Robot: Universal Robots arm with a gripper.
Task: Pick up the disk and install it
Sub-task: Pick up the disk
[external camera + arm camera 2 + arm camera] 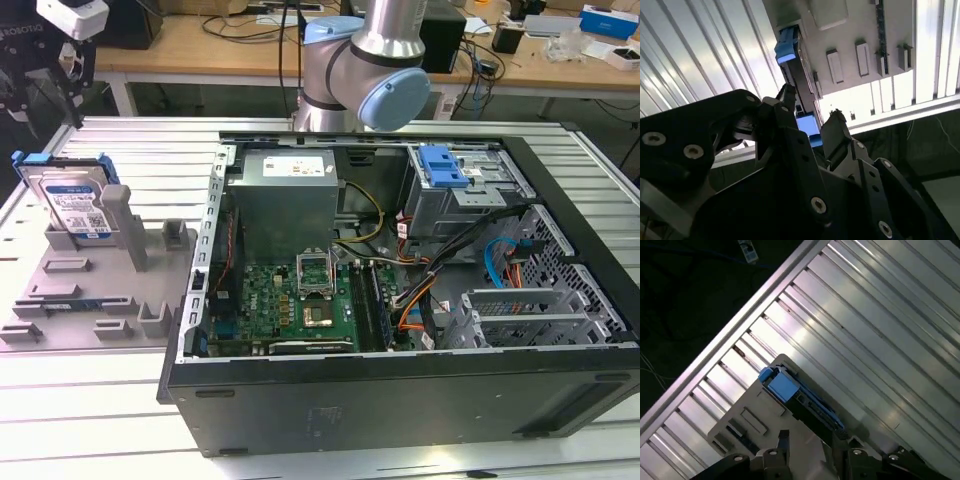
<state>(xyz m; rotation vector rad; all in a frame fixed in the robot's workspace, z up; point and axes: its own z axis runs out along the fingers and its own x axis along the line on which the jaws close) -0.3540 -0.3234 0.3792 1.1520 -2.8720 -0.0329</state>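
The disk [73, 203], a silver drive with a white-and-blue label in a bright blue bracket, stands on edge in a grey holder [100, 292] at the exterior view's left. My gripper [72, 95] hangs just above it. In the second wrist view the gripper [811, 112] is open, one black finger [785, 102] on each side of the disk's blue bracket [788, 50], apart from it. In the first wrist view the disk [785, 386] shows edge-on beyond the fingertips [783, 437].
An open computer case [400, 392] lies on the ribbed metal table [120, 150] to the exterior view's right of the holder, with a motherboard, cables, a grey power supply box [285, 190] and a drive bay carrying a blue clip [443, 166]. The arm's base [365, 70] rises behind the case.
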